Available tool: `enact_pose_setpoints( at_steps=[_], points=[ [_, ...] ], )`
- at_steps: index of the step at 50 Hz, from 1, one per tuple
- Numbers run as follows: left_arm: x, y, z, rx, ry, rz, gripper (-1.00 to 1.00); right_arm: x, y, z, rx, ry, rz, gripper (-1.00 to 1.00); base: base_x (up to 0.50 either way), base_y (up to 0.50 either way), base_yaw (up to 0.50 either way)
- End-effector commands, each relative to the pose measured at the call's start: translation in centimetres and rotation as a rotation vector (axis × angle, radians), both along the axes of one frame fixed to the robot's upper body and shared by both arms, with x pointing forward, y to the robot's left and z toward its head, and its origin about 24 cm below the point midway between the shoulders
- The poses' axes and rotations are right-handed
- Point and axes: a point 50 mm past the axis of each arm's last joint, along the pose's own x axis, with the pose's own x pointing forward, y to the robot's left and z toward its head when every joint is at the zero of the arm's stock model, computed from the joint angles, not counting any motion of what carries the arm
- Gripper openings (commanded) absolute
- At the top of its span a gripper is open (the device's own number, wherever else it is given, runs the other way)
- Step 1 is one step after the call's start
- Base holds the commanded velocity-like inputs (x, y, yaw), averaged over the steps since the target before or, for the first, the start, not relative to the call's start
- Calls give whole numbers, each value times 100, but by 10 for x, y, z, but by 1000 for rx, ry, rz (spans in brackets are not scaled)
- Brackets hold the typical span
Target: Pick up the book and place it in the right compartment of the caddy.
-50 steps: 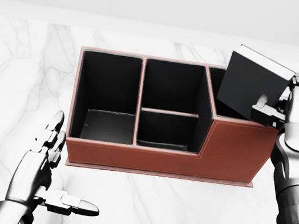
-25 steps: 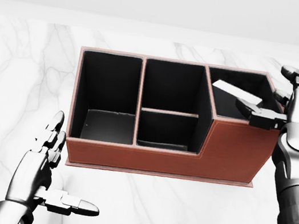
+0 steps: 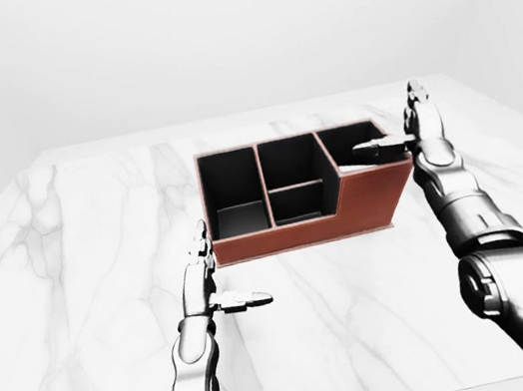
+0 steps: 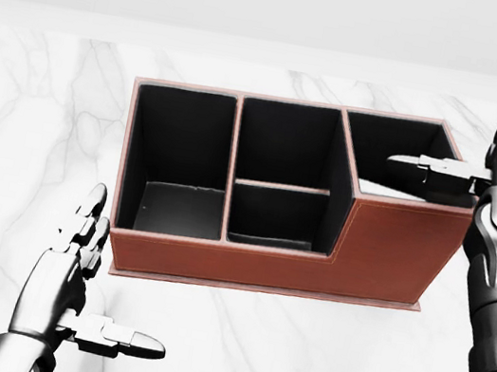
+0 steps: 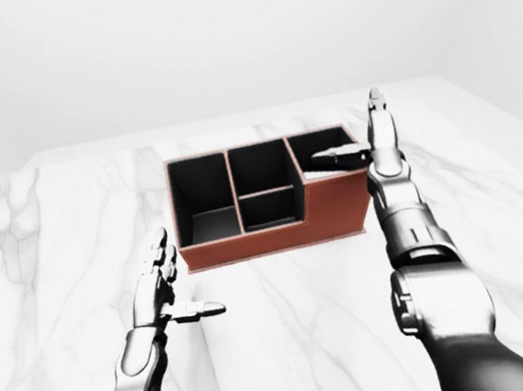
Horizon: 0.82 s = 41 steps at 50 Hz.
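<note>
The red-brown caddy (image 4: 390, 254) with black compartments stands on the white marble table (image 4: 295, 358). The book stands low inside its right compartment, and only a pale edge of it (image 4: 375, 186) shows above the wall. My right hand (image 4: 469, 138) is open beside the caddy's right end. Its fingers point up and its thumb (image 4: 425, 165) reaches over the right compartment without holding the book. My left hand (image 4: 122, 275) is open and empty above the table, below and left of the caddy.
The caddy's left compartment (image 4: 181, 160) and its two middle compartments (image 4: 284, 178) hold nothing. The marble table spreads wide on all sides in the left-eye view (image 3: 85, 287), with a plain white wall behind it.
My right hand has let go of the book, which dropped upright into the right compartment. The hand has opened, with its fingers raised. The left hand has not moved.
</note>
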Motion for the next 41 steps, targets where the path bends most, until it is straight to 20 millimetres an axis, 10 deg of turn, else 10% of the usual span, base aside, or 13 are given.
enact_pose_setpoints(
  at_steps=[1,14,41],
  points=[
    [-1,2,3,-16,-16,20,100,-3,0,53,-35,-139,11,100,0,0,0],
    [1,2,0,-17,-17,20,100,-54,23,166,-161,-652,114,100,0,0,0],
    [0,3,0,-15,-17,21,100,-206,70,253,-334,-1404,278,100,0,0,0]
  ],
)
